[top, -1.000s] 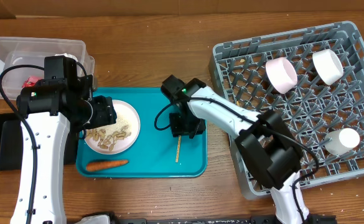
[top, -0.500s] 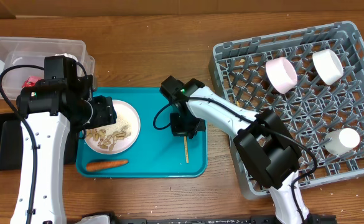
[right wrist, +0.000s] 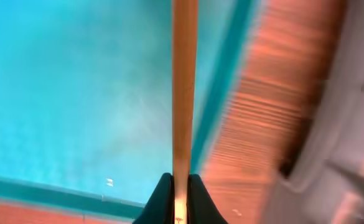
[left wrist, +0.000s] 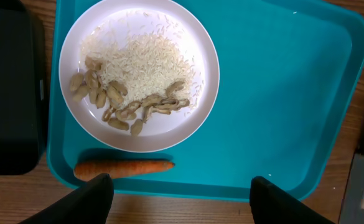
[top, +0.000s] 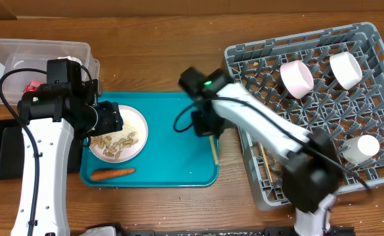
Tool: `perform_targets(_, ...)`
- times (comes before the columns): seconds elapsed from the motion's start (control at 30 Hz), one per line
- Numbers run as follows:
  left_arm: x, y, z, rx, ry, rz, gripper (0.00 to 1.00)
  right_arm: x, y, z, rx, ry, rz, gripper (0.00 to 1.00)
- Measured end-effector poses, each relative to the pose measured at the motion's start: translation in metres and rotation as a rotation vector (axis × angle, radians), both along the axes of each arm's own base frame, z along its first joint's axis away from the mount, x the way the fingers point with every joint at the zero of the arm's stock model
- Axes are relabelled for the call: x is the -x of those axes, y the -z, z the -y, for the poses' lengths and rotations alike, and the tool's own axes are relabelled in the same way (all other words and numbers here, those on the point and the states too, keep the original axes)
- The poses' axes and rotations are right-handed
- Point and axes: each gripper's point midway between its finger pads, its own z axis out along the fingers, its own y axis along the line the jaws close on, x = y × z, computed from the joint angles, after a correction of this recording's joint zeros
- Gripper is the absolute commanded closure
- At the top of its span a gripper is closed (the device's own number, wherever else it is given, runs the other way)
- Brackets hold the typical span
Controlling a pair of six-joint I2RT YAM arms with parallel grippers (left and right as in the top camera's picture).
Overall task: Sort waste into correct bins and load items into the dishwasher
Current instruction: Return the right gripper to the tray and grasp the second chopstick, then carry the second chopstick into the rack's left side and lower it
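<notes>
My right gripper (top: 208,128) is shut on a wooden chopstick (top: 213,150) and holds it above the right edge of the teal tray (top: 172,167), close to the grey dish rack (top: 310,105); the right wrist view shows the stick (right wrist: 183,87) pinched between the fingers (right wrist: 180,186). Another chopstick (top: 265,161) lies in the rack's front left. My left gripper (left wrist: 178,193) is open above the white plate. The white plate (left wrist: 197,93) holds rice (left wrist: 141,59) and nut scraps (left wrist: 116,102). The carrot (left wrist: 122,168) lies in front of it.
A pink bowl, a white bowl (top: 297,77) (top: 344,69) and a small cup (top: 361,148) sit in the rack. The clear tub (top: 21,56), with something red inside (top: 30,85), stands at the back left. The black tray (top: 1,151) lies left of the teal tray.
My right gripper has carried the chopstick to the right, from the tray's middle to its right edge beside the rack. The left arm has not moved.
</notes>
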Motion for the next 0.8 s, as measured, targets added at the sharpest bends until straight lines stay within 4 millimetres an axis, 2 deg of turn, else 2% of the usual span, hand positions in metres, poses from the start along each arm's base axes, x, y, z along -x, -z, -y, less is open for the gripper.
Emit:
perform_targets(0.1, 0.0, 0.0, 0.0, 0.0, 0.0, -0.001, 0.28, -0.003, -0.049, 0.025, 0.004, -0.001, 0.098, 0.96)
perform_targets(0.2, 0.0, 0.0, 0.0, 0.0, 0.0, -0.001, 0.28, -0.004, -0.075, 0.056, 0.029, 0.015, 0.136, 0.96)
perform_targets(0.23, 0.0, 0.0, 0.0, 0.0, 0.0, -0.001, 0.28, -0.005, -0.078, 0.073, 0.058, 0.028, 0.13, 0.96)
perform_targets(0.33, 0.001, 0.0, 0.0, 0.0, 0.0, -0.004, 0.28, -0.01, -0.069, 0.098, 0.107, 0.06, 0.104, 0.96)
perform_targets(0.5, 0.004, 0.001, 0.0, 0.002, 0.0, -0.017, 0.28, -0.001, -0.039, 0.127, 0.176, 0.094, 0.023, 0.96)
perform_targets(0.6, 0.004, 0.001, 0.0, 0.002, 0.0, -0.019, 0.28, 0.01, -0.017, 0.134, 0.206, 0.088, -0.032, 0.96)
perform_targets(0.8, 0.004, 0.001, 0.0, 0.001, 0.0, -0.015, 0.28, 0.016, 0.0, 0.132, 0.205, 0.079, -0.049, 0.96)
